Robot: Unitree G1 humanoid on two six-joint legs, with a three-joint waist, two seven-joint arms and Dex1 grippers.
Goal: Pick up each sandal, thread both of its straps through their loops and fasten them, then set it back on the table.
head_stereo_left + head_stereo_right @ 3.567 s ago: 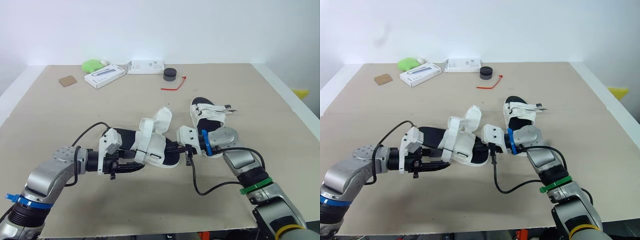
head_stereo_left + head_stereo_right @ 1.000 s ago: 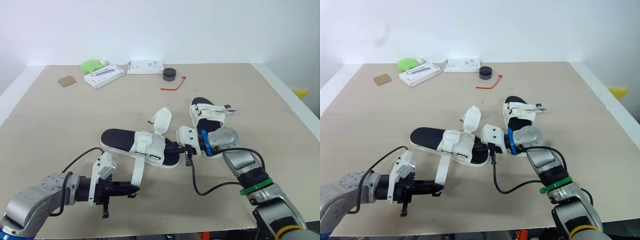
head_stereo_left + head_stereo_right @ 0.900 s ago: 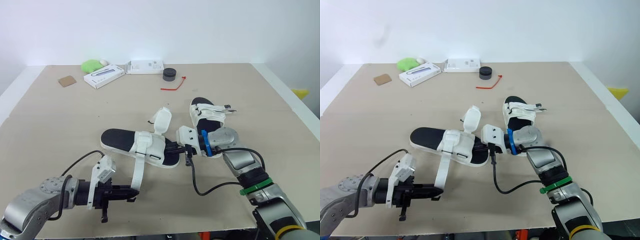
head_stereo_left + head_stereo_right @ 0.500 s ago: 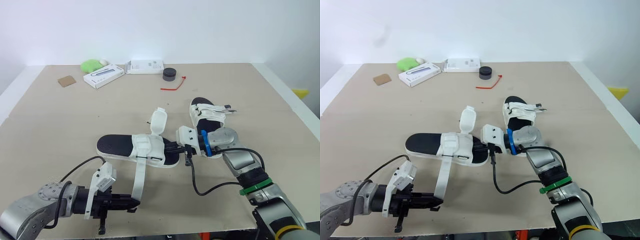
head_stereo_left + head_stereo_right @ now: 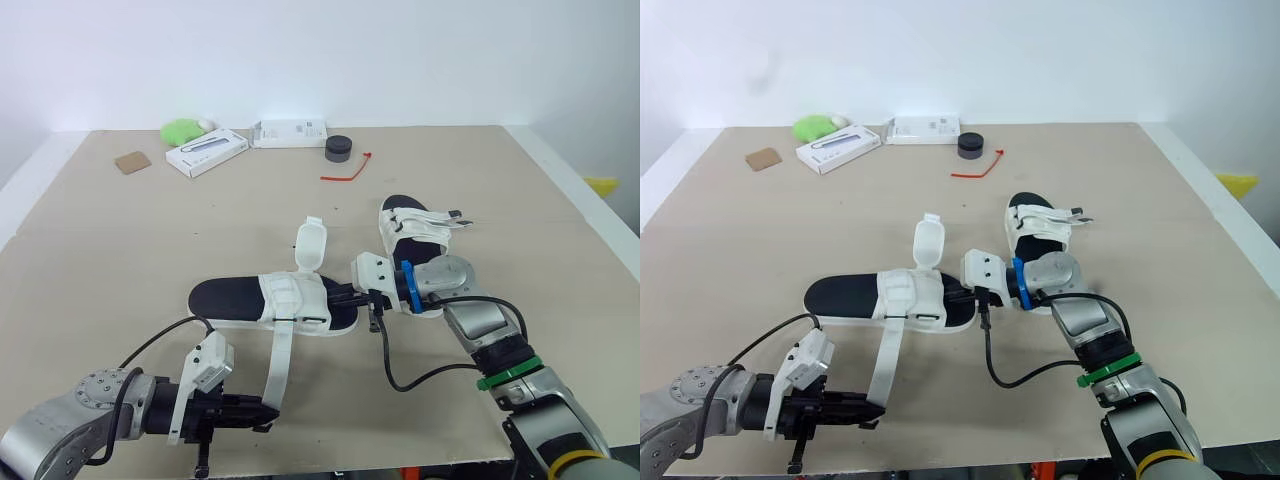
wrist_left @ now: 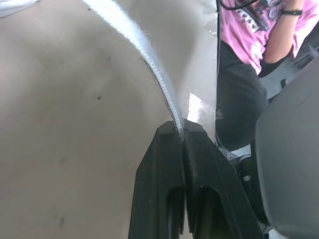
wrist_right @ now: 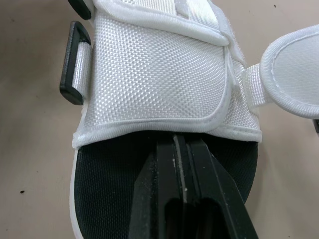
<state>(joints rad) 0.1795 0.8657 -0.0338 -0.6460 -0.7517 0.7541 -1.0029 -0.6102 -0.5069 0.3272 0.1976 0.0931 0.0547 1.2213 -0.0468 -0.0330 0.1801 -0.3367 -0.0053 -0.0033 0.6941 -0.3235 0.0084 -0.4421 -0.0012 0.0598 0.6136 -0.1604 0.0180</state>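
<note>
A sandal [image 5: 232, 299] with a black sole and white straps lies at the middle of the table. One long strap [image 5: 280, 355] runs from it toward the near edge, and my left gripper [image 5: 263, 410] is shut on its end. The left wrist view has the strap [image 6: 149, 55] pinched between the black fingers. Another strap flap [image 5: 310, 243] stands upright. My right gripper [image 5: 347, 297] rests shut on the sandal's right end, its fingertips at the white band [image 7: 154, 79]. The second sandal [image 5: 415, 228] lies just behind the right arm.
At the far edge sit two white boxes [image 5: 208, 152] [image 5: 291, 132], a green object [image 5: 183, 130], a black round thing [image 5: 340, 148], a red tie [image 5: 348, 170] and a brown card [image 5: 133, 161]. A person in a pink shirt [image 6: 254, 25] is just off the near edge of the table.
My left gripper has drawn the long strap out toward the near edge. The sandal slid and turned slightly to the left, its upright flap with it. The right gripper stayed shut.
</note>
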